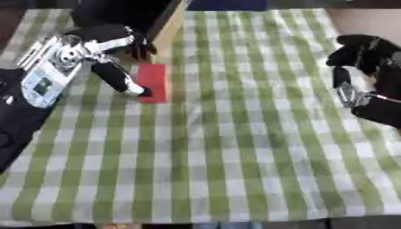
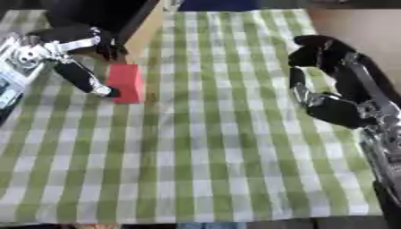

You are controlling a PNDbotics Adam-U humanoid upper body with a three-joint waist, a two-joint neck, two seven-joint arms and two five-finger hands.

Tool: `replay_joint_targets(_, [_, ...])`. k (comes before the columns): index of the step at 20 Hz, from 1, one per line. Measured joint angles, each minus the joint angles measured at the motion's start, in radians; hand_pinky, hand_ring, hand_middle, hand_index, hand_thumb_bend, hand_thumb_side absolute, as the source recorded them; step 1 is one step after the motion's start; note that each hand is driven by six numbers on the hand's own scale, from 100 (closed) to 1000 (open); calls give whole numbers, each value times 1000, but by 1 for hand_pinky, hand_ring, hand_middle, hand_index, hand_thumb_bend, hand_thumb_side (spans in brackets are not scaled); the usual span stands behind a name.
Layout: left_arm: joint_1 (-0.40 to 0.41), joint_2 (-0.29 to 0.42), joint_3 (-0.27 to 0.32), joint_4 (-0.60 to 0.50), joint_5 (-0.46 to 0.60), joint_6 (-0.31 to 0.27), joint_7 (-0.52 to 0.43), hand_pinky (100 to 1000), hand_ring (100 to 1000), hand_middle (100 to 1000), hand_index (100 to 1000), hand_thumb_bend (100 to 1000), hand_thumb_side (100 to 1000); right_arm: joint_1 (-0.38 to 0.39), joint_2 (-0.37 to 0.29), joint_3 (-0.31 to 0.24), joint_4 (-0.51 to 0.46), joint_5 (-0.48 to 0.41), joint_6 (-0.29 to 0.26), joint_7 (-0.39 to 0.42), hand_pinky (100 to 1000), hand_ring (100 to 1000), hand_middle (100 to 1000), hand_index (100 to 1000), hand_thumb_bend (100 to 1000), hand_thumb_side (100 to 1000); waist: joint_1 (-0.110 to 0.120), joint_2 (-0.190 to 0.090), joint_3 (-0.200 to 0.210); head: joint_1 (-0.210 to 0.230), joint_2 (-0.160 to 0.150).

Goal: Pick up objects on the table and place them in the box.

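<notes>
A red block (image 1: pixel 153 82) lies flat on the green checked cloth, just in front of the box (image 1: pixel 168 27), which has a wooden wall and a dark inside at the top left. My left hand (image 1: pixel 117 42) is on the block. Its thumb tip (image 1: pixel 142 91) touches the block's near left side, and its curled fingers (image 1: pixel 141 50) sit at the block's far end by the box wall. My right hand (image 2: pixel 329 56) hovers over the right side of the table, far from the block, fingers loosely bent and holding nothing.
The checked cloth (image 1: pixel 235 147) covers the table down to its front edge. Bare brown table shows past the cloth at the top right (image 2: pixel 360 22). My left forearm (image 1: pixel 47 71) lies along the left edge.
</notes>
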State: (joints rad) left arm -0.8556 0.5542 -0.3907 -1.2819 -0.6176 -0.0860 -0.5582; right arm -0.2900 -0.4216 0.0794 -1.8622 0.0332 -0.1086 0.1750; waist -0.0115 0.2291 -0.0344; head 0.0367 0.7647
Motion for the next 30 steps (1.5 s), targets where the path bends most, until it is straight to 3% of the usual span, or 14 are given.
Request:
replay_joint_targets(16, [-6,-26,11,56,-24,-17,25,717,618,580,804,587,321,0,0,0,0,0,1,0,786,703,638,845,100,179,-3,0,-1,0,0])
replay_joint_targets(24, [-6,-26,12,52,-15,-15,20,674,526,484,754,491,225,0,0,0,0,0,1,1,785,703,638,845,100,179,-3,0,-1,0,0])
replay_joint_targets(30, [1,-25,12,39,-10,-11,24,691,567,530,781,564,255,0,0,0,0,0,1,1,786,703,638,845,100,179,-3,0,-1,-1,0])
